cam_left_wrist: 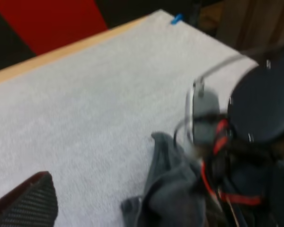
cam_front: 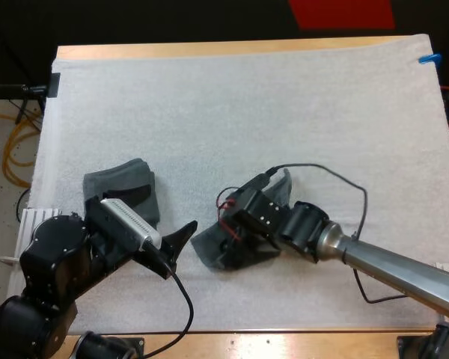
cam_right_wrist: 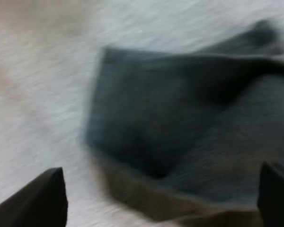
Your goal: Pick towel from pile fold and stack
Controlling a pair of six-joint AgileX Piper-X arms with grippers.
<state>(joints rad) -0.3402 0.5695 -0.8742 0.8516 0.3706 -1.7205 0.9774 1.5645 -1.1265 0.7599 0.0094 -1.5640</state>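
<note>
A crumpled dark grey-green towel (cam_front: 208,243) lies on the white mat, a little right of the mat's middle near the front. My right gripper (cam_front: 243,228) hangs directly over it, open; in the right wrist view its fingers (cam_right_wrist: 38,198) stand wide apart with the towel (cam_right_wrist: 180,118) between and below them. A folded towel (cam_front: 131,183) lies at the left, partly hidden by my left arm. My left gripper (cam_front: 181,243) is open just left of the crumpled towel, clear of it. In the left wrist view one finger (cam_left_wrist: 28,203) shows, with the towel (cam_left_wrist: 173,189) and the right arm's wrist beyond.
The white mat (cam_front: 247,105) covers most of the wooden table, bare across its far half. My right arm crosses the front right of the mat. A white rack (cam_front: 37,218) sits at the mat's left edge.
</note>
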